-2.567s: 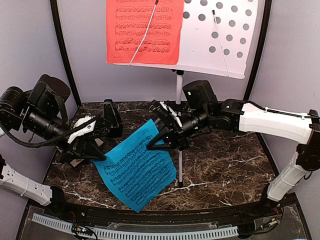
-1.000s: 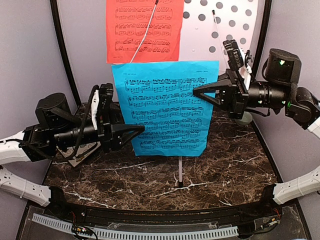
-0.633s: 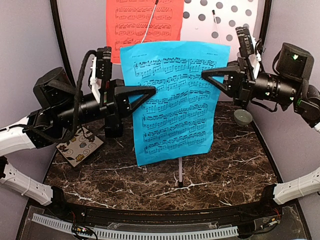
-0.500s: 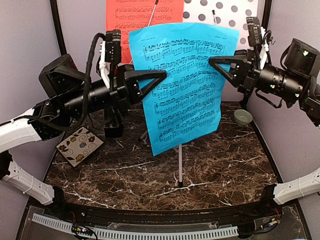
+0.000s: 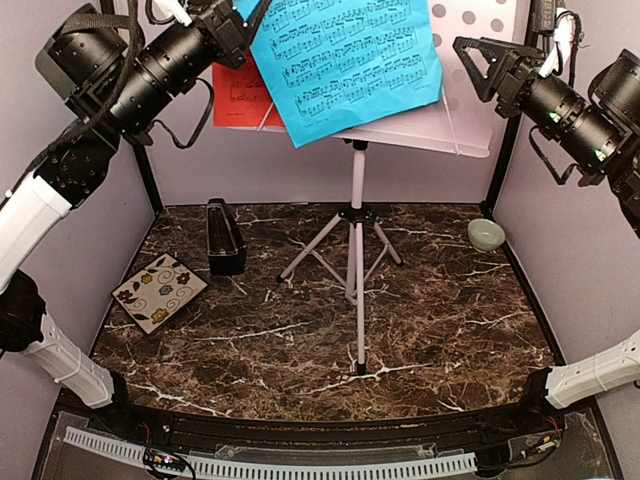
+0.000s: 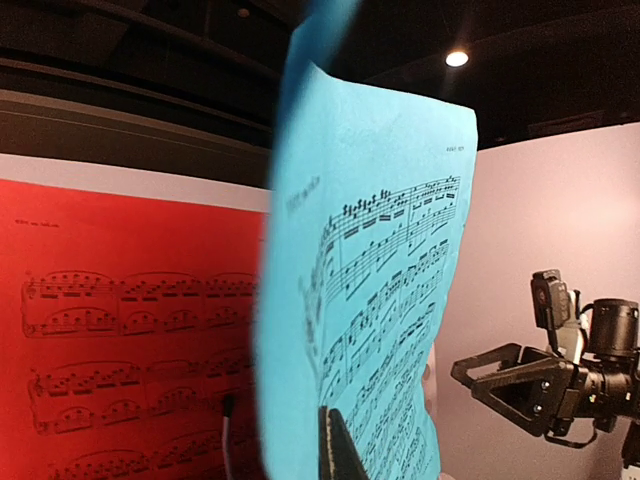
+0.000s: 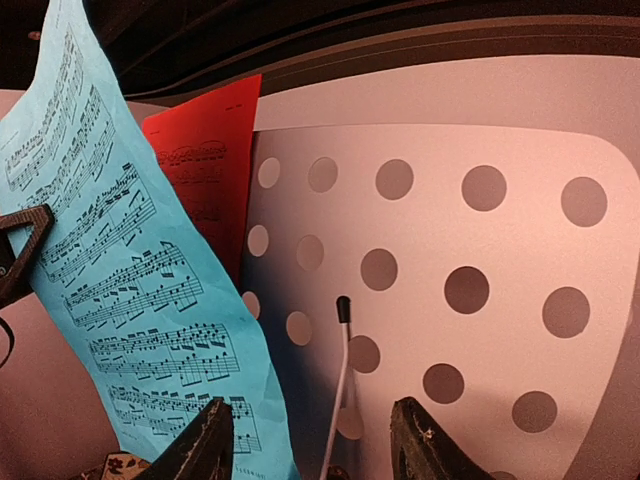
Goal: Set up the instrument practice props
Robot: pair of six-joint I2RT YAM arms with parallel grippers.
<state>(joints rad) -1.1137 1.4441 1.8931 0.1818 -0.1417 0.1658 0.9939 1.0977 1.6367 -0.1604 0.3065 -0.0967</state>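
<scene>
Now | blue sheet [image 5: 345,60], black notes, tilted | left pincer [image 5: 240,20] grips it | right pincer [image 7: 310,430] spread

blue sheet [image 5: 350,60], red sheet [image 5: 235,100]: black notation; white dotted stand [image 5: 357,180]; black metronome [image 5: 224,240]; floral tile [image 5: 160,293]

**Enclosed tabletop work cell, seen from above and from two raised side views.**
A dark brown marble-patterned table [image 5: 450,330], veined in white, forms the floor of the cell. Its near edge is bounded by a curved black rim [image 5: 330,425] with a white slotted strip [image 5: 300,467] just in front of it. Plain pale grey walls [image 5: 250,160] close the back and both sides. Two black posts, left [image 5: 148,185] and right [image 5: 502,175], rise at the rear corners and lean outward toward the top. The light is even, with soft shadows on the table. The left wrist view shows a dark ceiling [image 6: 150,40] with one round lit lamp [image 6: 457,58] above a white wall panel [image 6: 520,230]. The right wrist view shows dark ceiling beams [image 7: 400,40].
</scene>
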